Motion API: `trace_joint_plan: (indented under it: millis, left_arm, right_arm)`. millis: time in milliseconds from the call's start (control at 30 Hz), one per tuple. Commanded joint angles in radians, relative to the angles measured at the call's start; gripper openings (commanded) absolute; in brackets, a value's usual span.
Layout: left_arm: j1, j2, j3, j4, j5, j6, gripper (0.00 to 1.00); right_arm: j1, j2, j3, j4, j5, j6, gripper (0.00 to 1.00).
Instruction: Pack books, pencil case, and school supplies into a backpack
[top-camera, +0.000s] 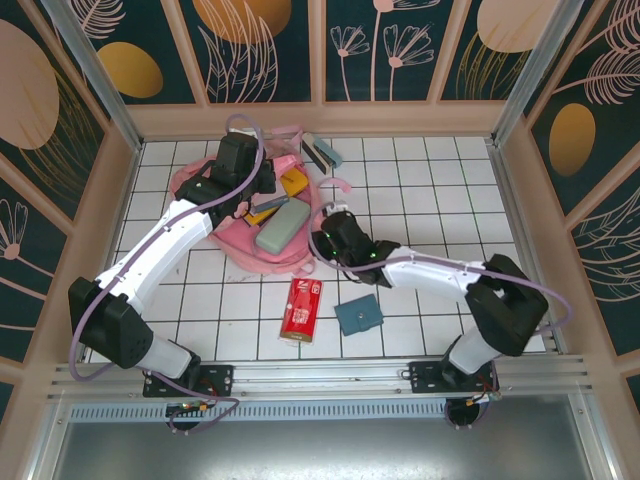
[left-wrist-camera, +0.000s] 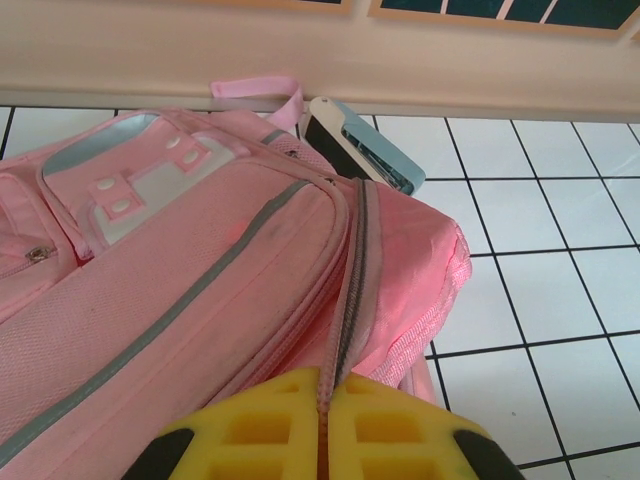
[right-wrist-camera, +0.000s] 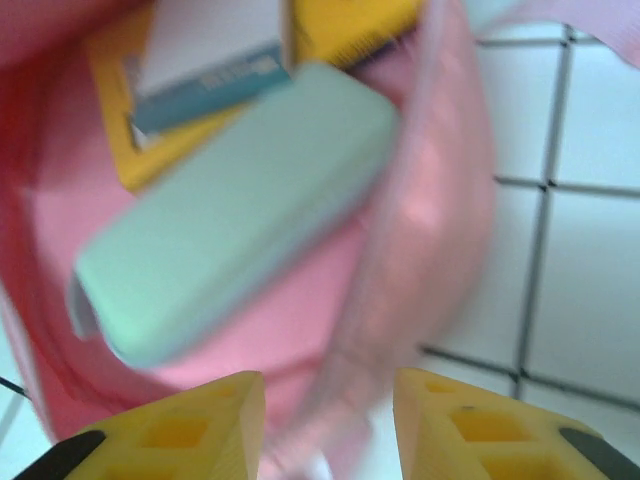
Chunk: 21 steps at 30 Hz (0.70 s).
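Note:
The pink backpack (top-camera: 238, 246) lies open at the back left of the table. My left gripper (top-camera: 252, 172) is shut on its zipper edge (left-wrist-camera: 345, 330), holding the opening up. Inside lie the mint pencil case (top-camera: 280, 228) and a yellow book (top-camera: 293, 183). In the right wrist view the pencil case (right-wrist-camera: 240, 210) lies beside the yellow book (right-wrist-camera: 110, 90) and a grey pad (right-wrist-camera: 205, 50). My right gripper (top-camera: 320, 243) is at the bag's right rim, open (right-wrist-camera: 330, 390), with the blurred pink rim (right-wrist-camera: 420, 200) between its fingers.
The grey-and-teal stapler (top-camera: 322, 152) lies behind the bag near the back wall, seen also in the left wrist view (left-wrist-camera: 365, 150). A red packet (top-camera: 299, 308) and a teal square (top-camera: 358, 317) lie on the white tiles at the front. Low walls ring the table.

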Motion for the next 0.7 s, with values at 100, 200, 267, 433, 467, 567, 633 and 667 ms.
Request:
trace_joint_plan:
  millis: [100,200,267,433,467,567,633,667]
  left_arm:
    - [0.003,-0.016,0.011,0.106,-0.011,-0.015,0.10]
    - [0.003,-0.016,0.008,0.105,-0.013,-0.015,0.10]
    - [0.003,-0.016,0.007,0.106,-0.013,-0.015,0.10]
    - [0.003,-0.011,0.005,0.104,-0.008,-0.016,0.10]
    - [0.004,-0.011,0.005,0.105,-0.011,-0.015,0.10]
    - [0.005,-0.011,0.005,0.104,-0.014,-0.015,0.10]
    - [0.003,-0.011,0.005,0.106,-0.009,-0.016,0.10]
    - [0.003,-0.011,0.005,0.106,-0.005,-0.016,0.10]
  right_arm:
    - [0.069,-0.167,-0.143,-0.199,0.093,0.095,0.39]
    - [0.113,-0.226,-0.214,-0.251,0.119,0.159,0.37]
    - [0.153,-0.256,-0.267,-0.265,0.118,0.206,0.37]
    - [0.276,-0.286,-0.360,-0.300,0.156,0.353,0.33]
    - [0.294,-0.285,-0.368,-0.310,0.165,0.379,0.32]
    - [0.329,-0.285,-0.403,-0.324,0.170,0.447,0.32]
    - [0.330,-0.280,-0.433,-0.291,0.157,0.466,0.31]
    - [0.329,-0.275,-0.440,-0.281,0.163,0.472,0.32]
